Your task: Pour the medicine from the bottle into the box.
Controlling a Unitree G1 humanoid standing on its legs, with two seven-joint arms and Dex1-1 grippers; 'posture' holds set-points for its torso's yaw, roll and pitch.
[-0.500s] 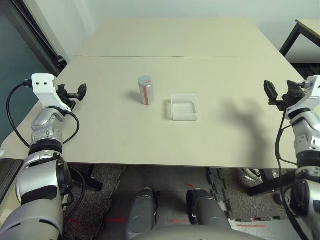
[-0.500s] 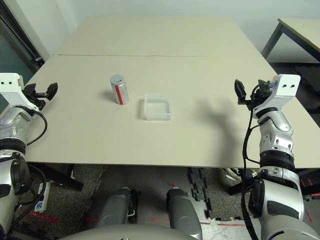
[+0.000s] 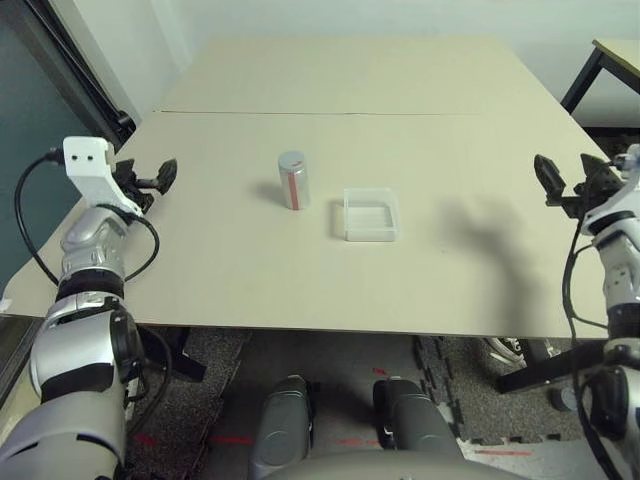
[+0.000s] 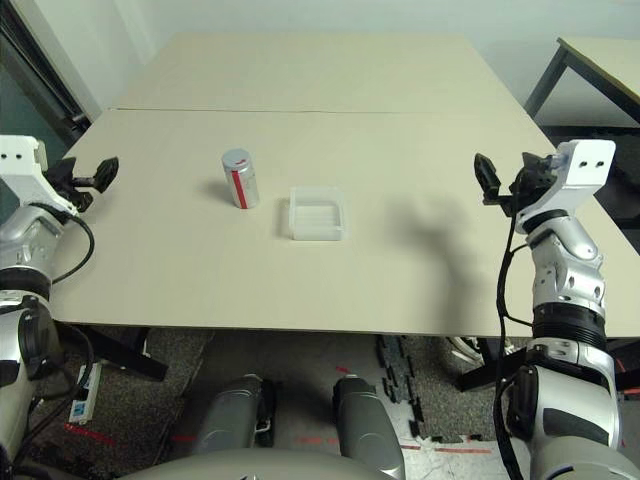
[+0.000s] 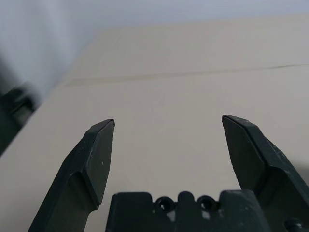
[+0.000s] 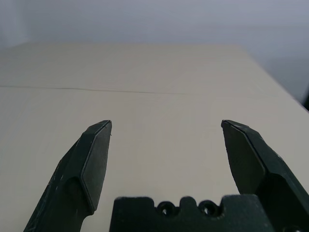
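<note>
Two black grippers, left gripper (image 3: 150, 180) and right gripper (image 4: 505, 175), spread empty, silver red-striped cylindrical bottle (image 3: 292, 181), clear rounded-square box (image 3: 371, 215), matte beige table (image 3: 250, 270).

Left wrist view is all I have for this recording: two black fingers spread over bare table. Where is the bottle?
Observer: The bottle stands upright near the table's middle, capped, red stripe facing the robot. The left gripper hangs open at the table's left edge, apart from it.
Operator: And the box?
Observer: The box lies flat just right of the bottle, with a small gap between them.
Operator: Is the right arm doing anything?
Observer: The right gripper is open and holds nothing, out over the table's right edge.
</note>
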